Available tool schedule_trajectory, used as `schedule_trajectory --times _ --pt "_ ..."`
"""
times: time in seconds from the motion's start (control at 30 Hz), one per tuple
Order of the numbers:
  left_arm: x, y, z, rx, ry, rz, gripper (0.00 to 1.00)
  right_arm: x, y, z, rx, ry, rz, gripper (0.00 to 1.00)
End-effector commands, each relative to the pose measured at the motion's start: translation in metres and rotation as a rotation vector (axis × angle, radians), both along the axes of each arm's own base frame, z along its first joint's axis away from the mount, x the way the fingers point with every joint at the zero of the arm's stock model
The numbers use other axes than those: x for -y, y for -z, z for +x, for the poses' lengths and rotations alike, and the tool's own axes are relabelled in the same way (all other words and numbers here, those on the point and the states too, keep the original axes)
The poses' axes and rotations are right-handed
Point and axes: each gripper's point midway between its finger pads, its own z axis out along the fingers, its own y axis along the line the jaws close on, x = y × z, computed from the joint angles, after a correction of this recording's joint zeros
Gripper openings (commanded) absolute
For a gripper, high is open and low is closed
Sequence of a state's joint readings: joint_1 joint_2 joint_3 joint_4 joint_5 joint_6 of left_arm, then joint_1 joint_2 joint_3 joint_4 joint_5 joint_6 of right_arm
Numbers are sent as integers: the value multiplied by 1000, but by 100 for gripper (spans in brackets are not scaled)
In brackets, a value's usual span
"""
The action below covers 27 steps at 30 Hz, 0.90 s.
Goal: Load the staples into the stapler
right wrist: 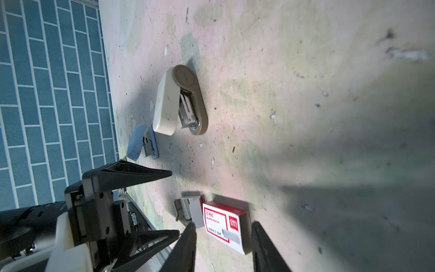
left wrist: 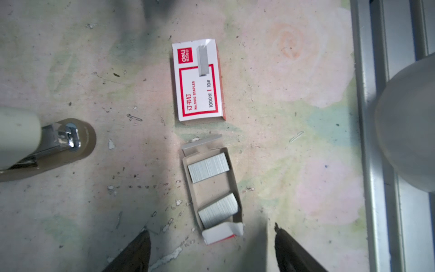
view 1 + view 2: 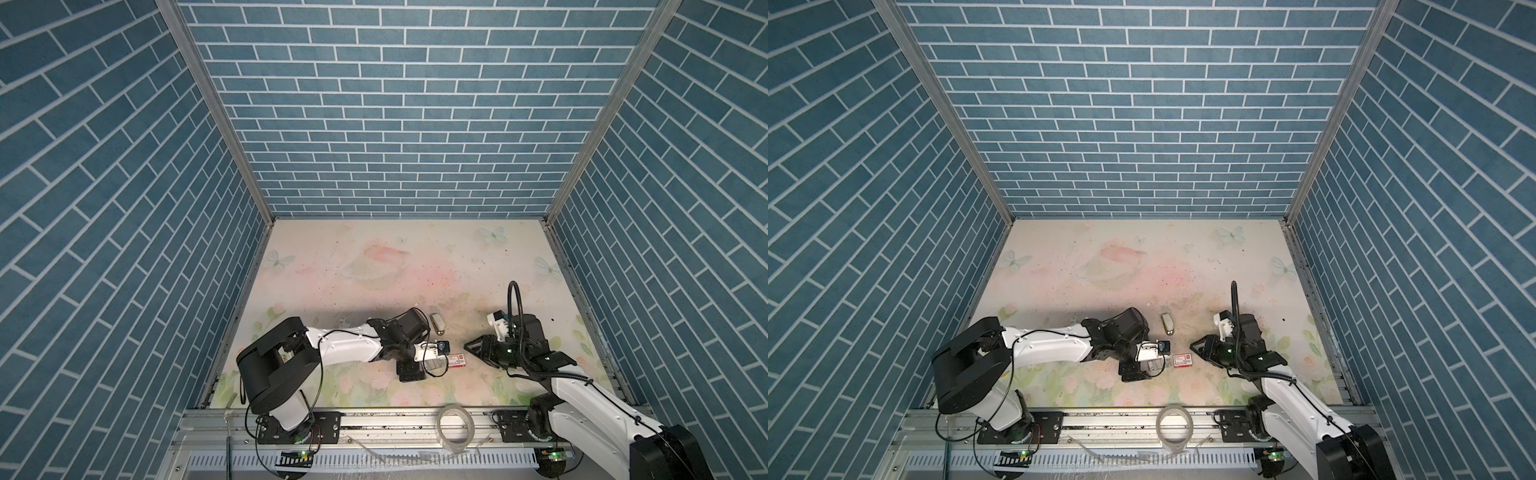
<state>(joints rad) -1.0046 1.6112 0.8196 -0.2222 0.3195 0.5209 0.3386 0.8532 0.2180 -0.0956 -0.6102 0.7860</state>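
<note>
A small white-and-red cardboard sleeve (image 3: 457,360), printed for staples, is seen lying flat on the pale flower-printed surface (image 3: 374,257) in both top views, and it is taken here as the landmark. Just beside one end of the sleeve lies an open brown cardboard tray (image 2: 211,186), set end to end with it; a narrow strip of surface is seen between them in the left wrist view. The thin silvery-grey strips of joined staples (image 2: 208,167) lie inside this tray in two stacks, one at the end nearest the sleeve and one at the far end. The left end effector (image 2: 211,229) is held over the tray's far end with its fingers (image 2: 134,252) spread wide; nothing is gripped by it, and neither finger is seen touching the tray. The right end effector (image 1: 223,224) is held just off the sleeve's end farther from the tray, with its jaws partly open and pointing toward the sleeve, which is not held between them. A beige stapler (image 3: 436,324) of plastic, with a brown base and a bright metal magazine showing between the two, lies beyond the sleeve toward the back wall, apart from it. A smaller blue stapler (image 1: 141,143) is seen in the right wrist view just beside the beige one, farther from the sleeve.
</note>
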Motion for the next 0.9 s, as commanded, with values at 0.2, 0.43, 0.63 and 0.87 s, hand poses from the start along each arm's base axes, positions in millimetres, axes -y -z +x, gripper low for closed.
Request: schedule_trajectory --times 0.2,0.43,0.63,0.87 --pt "4 -73 28 38 6 -33 84 16 -38 33 178 131 -24 46" --pt "22 -117 70 145 96 -155 84 24 -42 47 242 215 -9 49" --pt "19 -122 100 113 86 -55 85 29 -52 48 306 231 -21 51" --pt "13 -109 98 21 199 24 83 36 -62 47 340 206 -108 51"
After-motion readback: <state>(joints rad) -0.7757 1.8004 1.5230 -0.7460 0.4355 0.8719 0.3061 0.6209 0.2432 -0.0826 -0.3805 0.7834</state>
